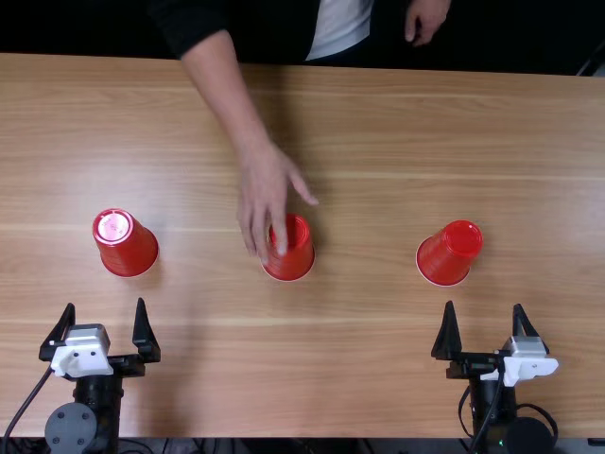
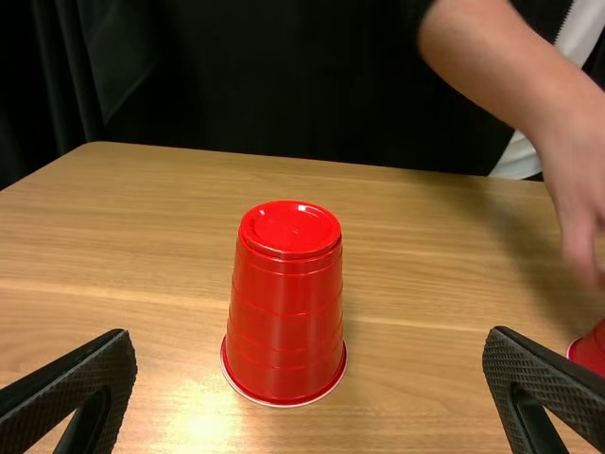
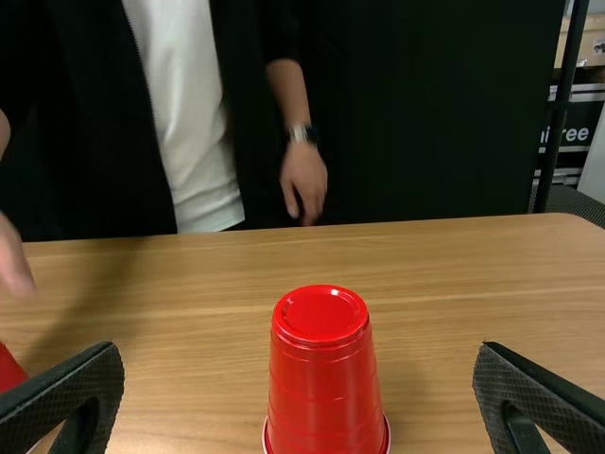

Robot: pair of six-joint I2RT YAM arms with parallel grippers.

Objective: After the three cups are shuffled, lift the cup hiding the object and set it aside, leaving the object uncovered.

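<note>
Left cup (image 1: 124, 244), middle cup (image 1: 289, 248) and right cup (image 1: 450, 252) are standing inverted in a row on the surface (image 1: 397, 123), with a person's hand (image 1: 267, 200) touching the middle cup. The left jaws and right jaws are gaping wide and empty. The cups are looking light, thin and crushable, so a gentle grip across the ribbed wall is looking wisest.

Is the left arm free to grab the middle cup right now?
Probably not: a person's hand is over the middle cup, blocking a grasp. The open left gripper sits by the left cup.
</note>
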